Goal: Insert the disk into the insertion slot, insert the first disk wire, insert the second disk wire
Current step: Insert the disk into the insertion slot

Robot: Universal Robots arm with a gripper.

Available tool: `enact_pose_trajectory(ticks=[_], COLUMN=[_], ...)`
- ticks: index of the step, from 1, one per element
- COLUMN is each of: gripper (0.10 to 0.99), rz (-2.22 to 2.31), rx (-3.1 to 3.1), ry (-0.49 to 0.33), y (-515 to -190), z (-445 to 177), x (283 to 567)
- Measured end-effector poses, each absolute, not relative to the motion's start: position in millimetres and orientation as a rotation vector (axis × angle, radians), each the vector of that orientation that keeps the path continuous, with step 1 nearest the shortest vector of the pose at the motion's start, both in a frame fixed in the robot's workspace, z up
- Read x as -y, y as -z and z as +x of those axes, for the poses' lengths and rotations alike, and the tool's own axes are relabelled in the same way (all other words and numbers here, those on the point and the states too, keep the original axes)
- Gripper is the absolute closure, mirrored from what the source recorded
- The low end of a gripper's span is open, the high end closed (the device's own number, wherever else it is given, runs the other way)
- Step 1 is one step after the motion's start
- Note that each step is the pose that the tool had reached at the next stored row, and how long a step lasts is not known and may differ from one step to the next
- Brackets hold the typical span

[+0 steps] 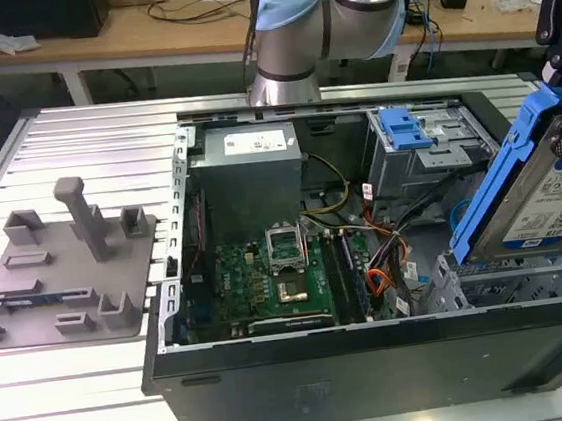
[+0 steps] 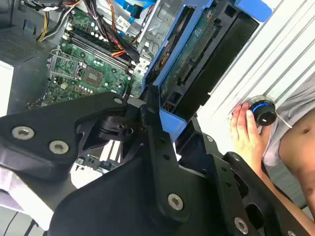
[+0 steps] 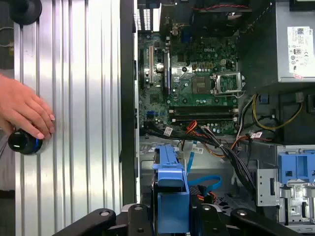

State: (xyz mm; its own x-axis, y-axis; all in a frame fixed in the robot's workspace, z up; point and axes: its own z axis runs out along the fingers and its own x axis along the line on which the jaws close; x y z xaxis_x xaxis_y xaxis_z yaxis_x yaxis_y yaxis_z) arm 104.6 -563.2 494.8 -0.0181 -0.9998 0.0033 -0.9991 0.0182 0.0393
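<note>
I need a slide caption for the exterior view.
Gripper holds the disk tilted over the drive cage of the open computer case.

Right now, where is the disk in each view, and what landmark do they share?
Exterior view: the disk tilted at the exterior view's right, above the case.
Second wrist view: the disk, underside showing, beside the motherboard.
First wrist view: the disk edge-on, nearer the camera than the motherboard.
Shared landmark: the green motherboard.
</note>
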Motion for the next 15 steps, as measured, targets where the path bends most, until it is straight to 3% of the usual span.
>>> enact_pose_trajectory(ticks=[15], gripper=[0.722], rz=[2.186], rx=[2.225], ry=[0.05], y=[-494.8], z=[104.6], x=[563.5])
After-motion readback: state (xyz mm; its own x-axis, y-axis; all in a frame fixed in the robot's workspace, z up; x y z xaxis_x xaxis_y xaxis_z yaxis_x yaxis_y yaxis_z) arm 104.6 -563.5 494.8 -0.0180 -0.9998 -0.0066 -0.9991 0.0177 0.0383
